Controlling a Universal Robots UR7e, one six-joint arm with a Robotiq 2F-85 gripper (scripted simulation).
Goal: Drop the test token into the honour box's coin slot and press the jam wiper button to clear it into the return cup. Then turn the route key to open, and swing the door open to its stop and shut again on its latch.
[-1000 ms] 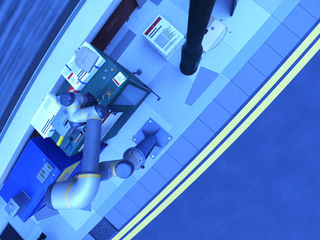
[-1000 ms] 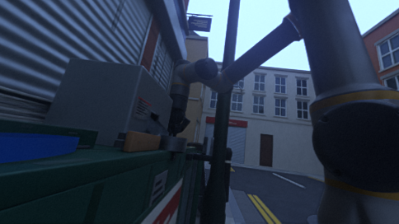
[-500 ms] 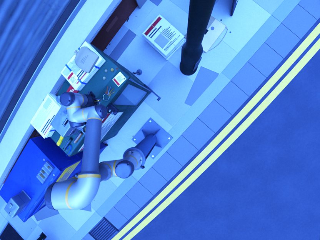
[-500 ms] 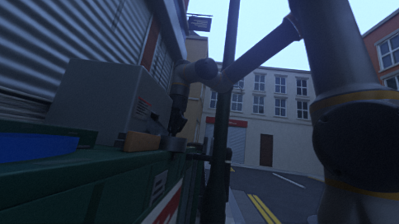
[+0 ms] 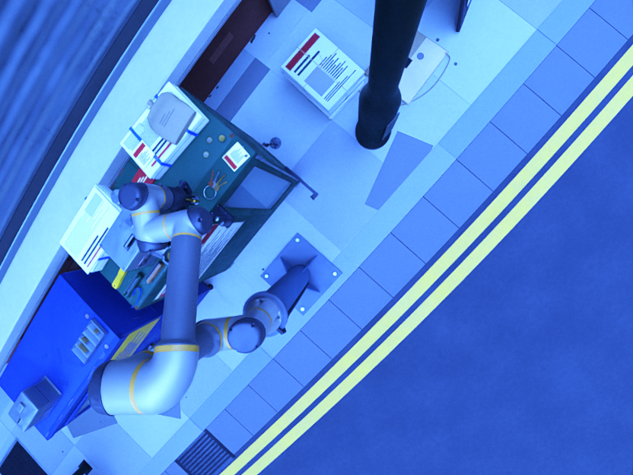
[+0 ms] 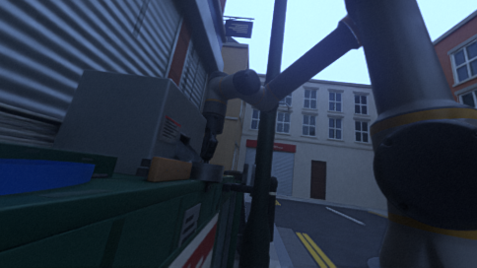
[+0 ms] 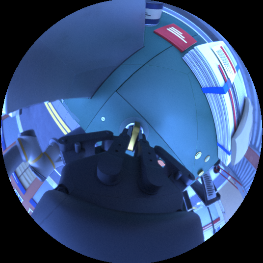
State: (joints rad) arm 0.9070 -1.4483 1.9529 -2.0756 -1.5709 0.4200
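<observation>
The green honour box (image 5: pixel 204 189) stands on the pavement by the wall, and my arm reaches over its top. My gripper (image 7: pixel 134 141) points down at the top panel and is closed, its fingers on the brass route key (image 7: pixel 132 137). The key stands in a round lock plate (image 7: pixel 133 126) on the green panel. In the side camera the gripper (image 5: pixel 190 200) sits beside a key ring with coloured tags (image 5: pixel 215 185). The box's glazed door (image 5: pixel 263 186) faces the street. The token, coin slot and return cup are not visible.
A grey housing (image 6: pixel 128 123) rises right beside the gripper on the box top. Strapped newspaper bundles (image 7: pixel 220 98) lie on the far end, near three small coins (image 7: pixel 202 159). A red card (image 7: pixel 177 36) lies beyond. A black lamp post (image 5: pixel 388 71) stands on the pavement.
</observation>
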